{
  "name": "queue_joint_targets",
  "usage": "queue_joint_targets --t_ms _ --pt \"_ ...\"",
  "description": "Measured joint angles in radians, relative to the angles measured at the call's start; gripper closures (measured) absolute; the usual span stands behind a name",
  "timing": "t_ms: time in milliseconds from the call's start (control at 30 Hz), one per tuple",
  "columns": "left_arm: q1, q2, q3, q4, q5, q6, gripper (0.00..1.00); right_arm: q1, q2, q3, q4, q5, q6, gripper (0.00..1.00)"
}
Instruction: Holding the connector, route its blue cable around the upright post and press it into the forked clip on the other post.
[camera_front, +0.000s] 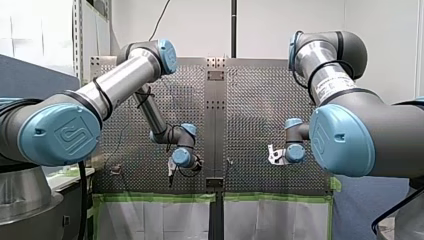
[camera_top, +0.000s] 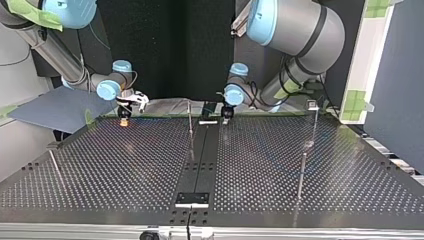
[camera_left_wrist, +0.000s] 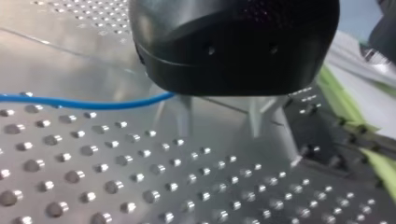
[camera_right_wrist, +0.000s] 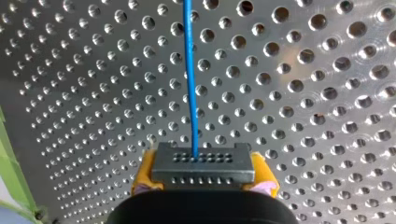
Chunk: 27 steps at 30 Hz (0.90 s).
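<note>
My right tool (camera_right_wrist: 203, 181) is clamped by its yellow pads (camera_right_wrist: 143, 171) on the dark grey rectangular connector (camera_right_wrist: 203, 164), over the perforated metal surface (camera_right_wrist: 303, 93). The thin blue cable (camera_right_wrist: 190, 84) leaves the connector's face and runs straight ahead above the holes. My left tool (camera_left_wrist: 219, 130), black with metal fingers (camera_left_wrist: 184, 116), has its fingers spread with nothing between them; the cable reaches the base of one finger. Both tools hang by the surface's edge nearest the arms, with a thin upright metal post (camera_top: 190, 117) between them.
</note>
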Motion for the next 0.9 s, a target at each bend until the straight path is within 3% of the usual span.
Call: queue_joint_targets --t_ms 300,567,900 --pt "-0.025 0.021 -0.016 -0.07 -0.044 0.015 0.0 0.0 0.0 0.0 0.005 -0.003 0.009 1.0" --pt "-0.047 0.077 -0.071 -0.075 -0.015 -0.008 0.0 0.0 0.001 0.0 0.016 -0.008 0.021 1.0" --pt "-0.099 0.152 -0.142 -0.103 -0.008 -0.02 0.0 -0.004 0.001 0.0 0.046 -0.012 0.024 1.0"
